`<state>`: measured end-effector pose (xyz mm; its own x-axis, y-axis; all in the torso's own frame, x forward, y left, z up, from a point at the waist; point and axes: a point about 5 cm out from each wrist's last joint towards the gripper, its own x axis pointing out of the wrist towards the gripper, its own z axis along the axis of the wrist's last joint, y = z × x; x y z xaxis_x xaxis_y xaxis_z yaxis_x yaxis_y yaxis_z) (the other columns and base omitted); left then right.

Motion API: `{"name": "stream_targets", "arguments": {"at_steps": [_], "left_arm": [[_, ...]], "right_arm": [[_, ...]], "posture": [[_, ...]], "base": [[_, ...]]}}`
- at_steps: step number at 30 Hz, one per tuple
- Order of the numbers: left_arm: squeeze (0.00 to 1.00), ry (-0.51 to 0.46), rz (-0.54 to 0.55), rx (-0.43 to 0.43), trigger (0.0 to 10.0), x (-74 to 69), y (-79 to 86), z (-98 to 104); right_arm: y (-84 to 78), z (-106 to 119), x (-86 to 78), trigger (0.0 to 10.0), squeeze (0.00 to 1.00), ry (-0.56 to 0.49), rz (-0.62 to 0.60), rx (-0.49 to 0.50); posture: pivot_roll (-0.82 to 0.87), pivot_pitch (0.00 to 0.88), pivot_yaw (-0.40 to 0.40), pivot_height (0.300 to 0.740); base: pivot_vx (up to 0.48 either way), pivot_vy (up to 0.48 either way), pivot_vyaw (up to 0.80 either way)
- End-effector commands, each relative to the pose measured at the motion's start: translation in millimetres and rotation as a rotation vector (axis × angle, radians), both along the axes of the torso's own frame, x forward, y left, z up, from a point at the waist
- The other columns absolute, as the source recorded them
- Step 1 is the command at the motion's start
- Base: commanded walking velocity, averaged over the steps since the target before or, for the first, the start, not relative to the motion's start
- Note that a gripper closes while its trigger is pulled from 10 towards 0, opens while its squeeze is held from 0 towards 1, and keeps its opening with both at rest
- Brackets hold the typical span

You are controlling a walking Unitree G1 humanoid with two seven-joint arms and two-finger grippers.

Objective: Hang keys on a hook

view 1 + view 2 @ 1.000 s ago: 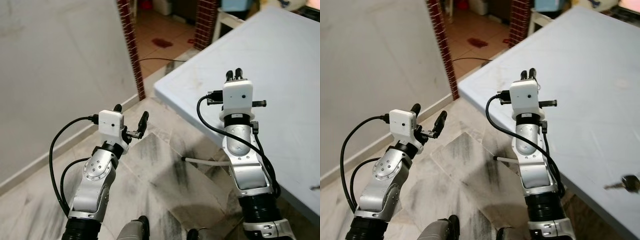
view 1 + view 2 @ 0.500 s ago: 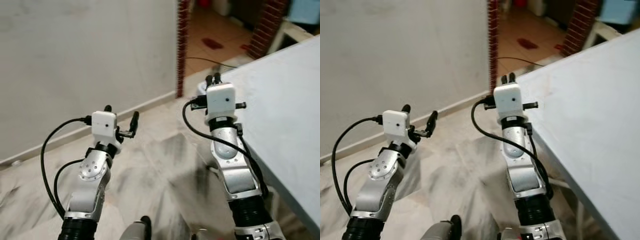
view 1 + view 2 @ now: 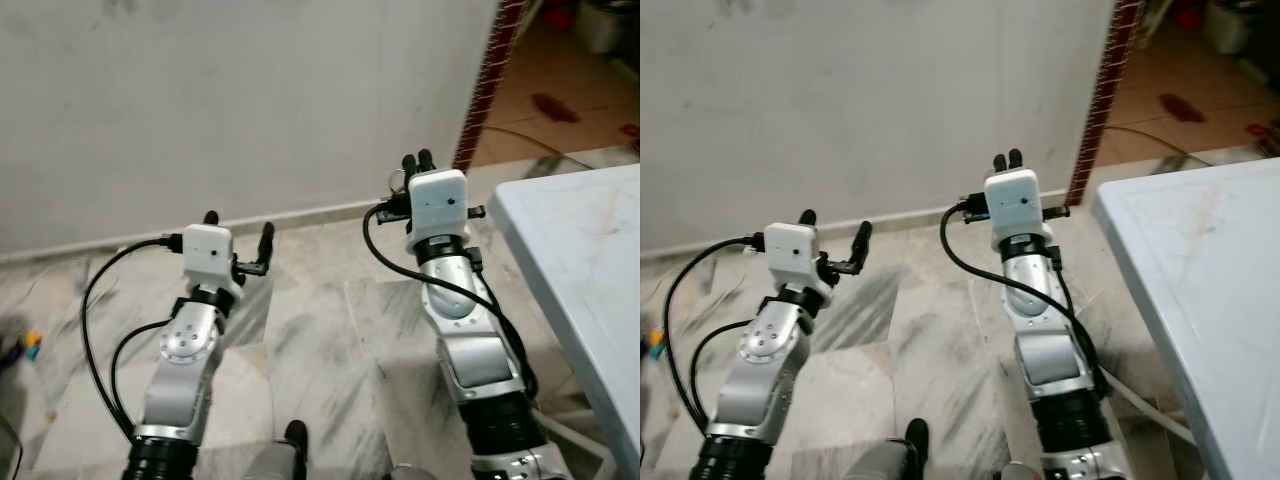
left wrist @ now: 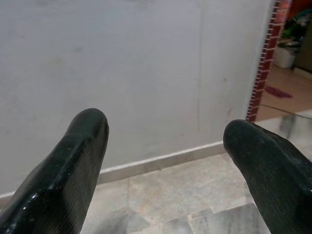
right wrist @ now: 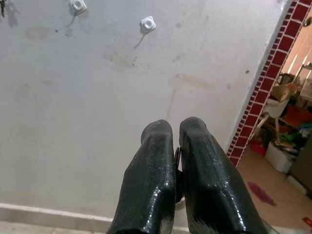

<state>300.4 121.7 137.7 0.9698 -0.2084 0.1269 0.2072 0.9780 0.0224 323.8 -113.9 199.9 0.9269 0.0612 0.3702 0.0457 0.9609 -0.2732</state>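
Note:
My right gripper [image 3: 417, 160] is raised toward the white wall, its fingers [image 5: 156, 165] pressed shut on a thin metal key ring [image 5: 177, 163]. A bit of the ring [image 3: 397, 180] shows beside the fingers; the keys themselves are hidden. Two small white hooks [image 5: 147, 23] [image 5: 77, 6] are stuck high on the wall, well above and beyond the gripper. A small dark object [image 5: 3, 8] hangs further along the wall. My left gripper [image 3: 238, 224] is held up at my left, open, with nothing between its fingers [image 4: 78, 161].
A pale blue table [image 3: 580, 260] stands at my right, its corner near my right arm. A red brick pillar [image 3: 485, 85] edges a doorway onto an orange floor at the far right. Marble floor lies ahead up to the wall. A small coloured object [image 3: 30, 343] lies at far left.
The camera has swung left: the wall now faces me and the table has slid to the right edge. Both arms keep the same pose, the right gripper still shut.

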Motion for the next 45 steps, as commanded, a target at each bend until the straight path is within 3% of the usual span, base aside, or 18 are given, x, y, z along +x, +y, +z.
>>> {"name": "stream_targets", "arguments": {"at_steps": [1,5,23,24,26,27,34,45], "left_arm": [[0.0,0.012,0.041,0.017,10.0,-0.6,11.8,-3.8],[0.0,0.013,0.043,0.004,10.0,-1.3,11.5,-4.9],[0.0,0.017,0.001,-0.036,10.0,-0.9,11.2,-1.8],[0.0,0.017,0.0,-0.036,10.0,-1.0,11.2,-1.8],[0.0,0.018,-0.001,-0.037,10.0,-1.1,11.1,-2.0],[0.0,0.02,-0.004,-0.037,10.0,-1.2,10.6,-2.2],[0.0,0.025,-0.013,-0.039,10.0,-1.0,9.7,-2.7],[0.0,0.028,-0.059,-0.058,10.0,-2.6,6.8,-1.8]], "right_arm": [[11.9,5.4,-3.2,10.0,0.0,-0.022,0.049,0.02],[14.3,5.2,-4.2,10.0,0.0,-0.017,0.069,0.037],[23.4,7.4,-4.9,10.0,0.0,-0.022,0.142,0.062],[24.3,7.8,-5.5,10.0,0.07,-0.027,0.145,0.055],[24.7,7.9,-5.9,10.0,0.07,-0.03,0.145,0.054],[24.5,7.2,-5.8,10.0,0.01,-0.026,0.137,0.063],[23.4,7.1,-4.9,10.0,0.0,-0.023,0.132,0.065],[21.3,6.7,-4.2,10.0,0.0,-0.025,0.115,0.084]], "posture": [[-0.06,0.168,0.042,0.74],[-0.06,0.168,0.036,0.74],[-0.05,0.162,0.04,0.74],[-0.05,0.163,0.041,0.74],[-0.05,0.163,0.041,0.74],[-0.05,0.164,0.041,0.74],[-0.05,0.167,0.042,0.74],[-0.04,0.165,0.046,0.74]], "base": [[0.0,0.0,0.8],[0.0,0.0,0.73],[0.0,0.0,0.04],[0.0,0.0,0.77],[0.0,0.0,0.77],[0.0,0.0,0.79],[0.0,0.0,0.79],[0.0,0.0,0.0]]}}
